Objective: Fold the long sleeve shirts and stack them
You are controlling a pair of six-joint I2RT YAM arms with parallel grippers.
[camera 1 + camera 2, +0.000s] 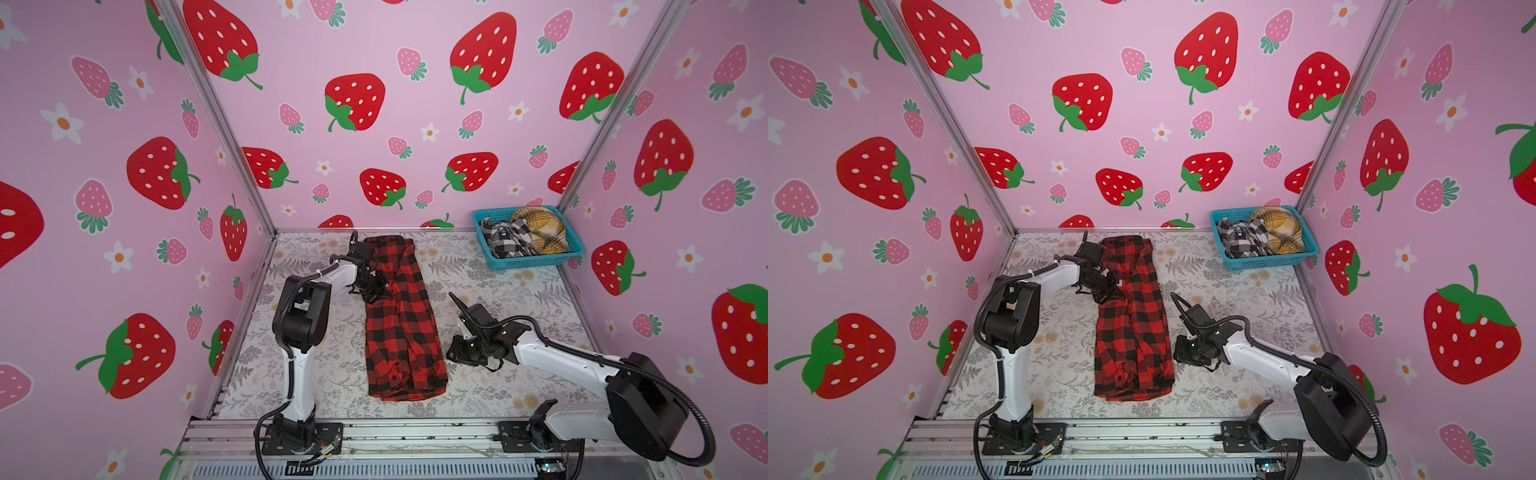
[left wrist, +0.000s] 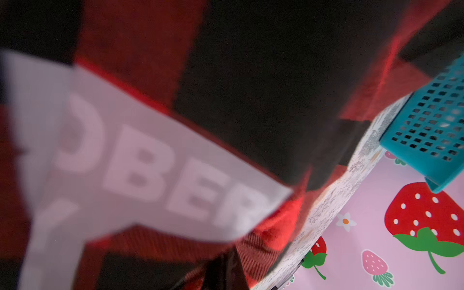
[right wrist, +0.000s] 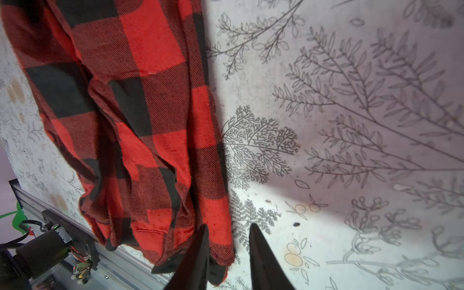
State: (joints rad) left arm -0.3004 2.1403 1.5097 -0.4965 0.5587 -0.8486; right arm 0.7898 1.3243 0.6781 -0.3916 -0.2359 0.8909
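A pale sewn-in label [image 2: 150,163] filled the left centre of the left wrist view; its blurred white letters read roughly "OBER", cut off at both ends. No other writing was legible. The red-and-black shirt [image 1: 401,324] [image 1: 1133,324] lay in the centre of both top views as a long, narrow folded strip on the floral table [image 1: 498,299]. The left gripper [image 1: 372,291] sat at the strip's left edge, a little below the frame centre, with its jaws closed on the fabric. The right gripper [image 3: 228,251] sat just right of the strip's lower right edge [image 1: 455,353], jaws apart by a narrow gap, one finger [image 3: 198,253] over the shirt's hem and the other over bare table. The black-and-white shirt [image 1: 505,239] and the mustard-yellow shirt [image 1: 540,230] lay crumpled in the teal basket [image 1: 528,262], right of centre.
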